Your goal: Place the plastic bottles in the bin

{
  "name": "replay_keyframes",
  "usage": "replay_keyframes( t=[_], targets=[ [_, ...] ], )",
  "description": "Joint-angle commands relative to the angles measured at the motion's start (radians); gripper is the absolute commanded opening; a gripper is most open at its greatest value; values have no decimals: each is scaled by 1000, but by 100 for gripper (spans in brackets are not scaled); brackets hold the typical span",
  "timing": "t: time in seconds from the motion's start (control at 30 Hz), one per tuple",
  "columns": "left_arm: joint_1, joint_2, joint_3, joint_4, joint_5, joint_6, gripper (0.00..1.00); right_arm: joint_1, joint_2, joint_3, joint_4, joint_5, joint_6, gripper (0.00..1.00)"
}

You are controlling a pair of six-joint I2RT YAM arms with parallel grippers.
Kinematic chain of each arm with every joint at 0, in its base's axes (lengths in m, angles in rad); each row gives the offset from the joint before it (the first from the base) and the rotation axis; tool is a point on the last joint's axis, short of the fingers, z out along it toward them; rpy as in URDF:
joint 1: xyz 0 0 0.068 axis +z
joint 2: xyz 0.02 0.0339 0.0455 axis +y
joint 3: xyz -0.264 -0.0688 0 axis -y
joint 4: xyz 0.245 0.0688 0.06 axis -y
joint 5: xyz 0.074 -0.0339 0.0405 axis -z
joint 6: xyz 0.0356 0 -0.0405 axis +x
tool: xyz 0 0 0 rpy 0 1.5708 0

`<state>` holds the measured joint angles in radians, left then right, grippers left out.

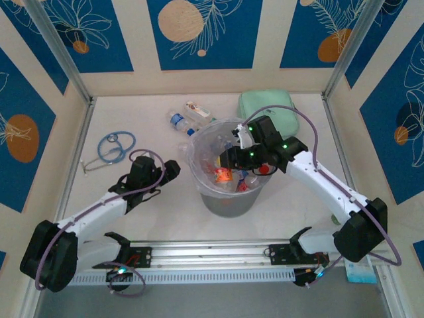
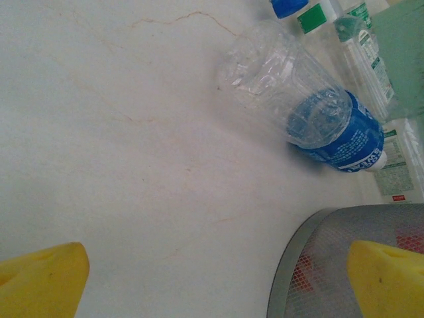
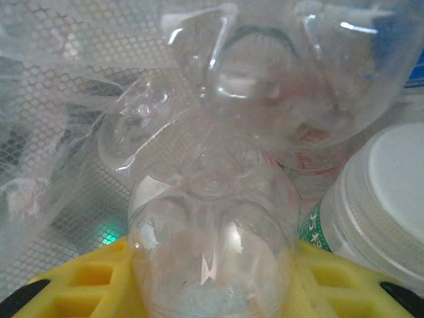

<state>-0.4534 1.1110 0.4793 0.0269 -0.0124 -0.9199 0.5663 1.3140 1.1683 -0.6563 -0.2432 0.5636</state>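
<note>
Matt, pale, faintly veined tabletop. Upper right of the left wrist view, glossy clear plastic bottle. Lower right, grey metal mesh bin; matt yellow plastic claw fingers. In the right wrist view, crinkled glossy plastic liner; smooth, clear held bottle.

- Top external: high behind the near edge, looking steeply down on the whole worktop.
- Left wrist: low, close to the worktop, facing the tabletop beside the bin.
- Right wrist: close inside that same bin.
</note>
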Motion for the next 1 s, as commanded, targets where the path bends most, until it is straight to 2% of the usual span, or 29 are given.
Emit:
replay_keyframes(
  t=[0.0,0.07,0.17,0.37,0.6,0.67,0.83,0.97],
  targets=[
    [11,21,-7,43,5,-6,99,18,50,-53,13,78,155,0],
    [12,31,-7,53,12,-8,99,24,42,-57,32,88,195,7],
    [12,43,-6,61,17,-10,100,33,12,-50,49,87,191,27],
    [18,60,-8,82,30,-36,99,37,-49,1,-8,144,84,61],
    [36,56,-6,88,49,-32,99,37,-94,115,-123,190,-66,90],
    [43,46,-5,82,52,-31,99,35,-97,160,-157,225,-105,93],
    [56,38,-5,86,61,-34,99,13,-109,281,-184,291,-190,94],
    [62,55,23,103,53,-15,99,-30,-111,357,-256,490,-260,90]
  ],
)
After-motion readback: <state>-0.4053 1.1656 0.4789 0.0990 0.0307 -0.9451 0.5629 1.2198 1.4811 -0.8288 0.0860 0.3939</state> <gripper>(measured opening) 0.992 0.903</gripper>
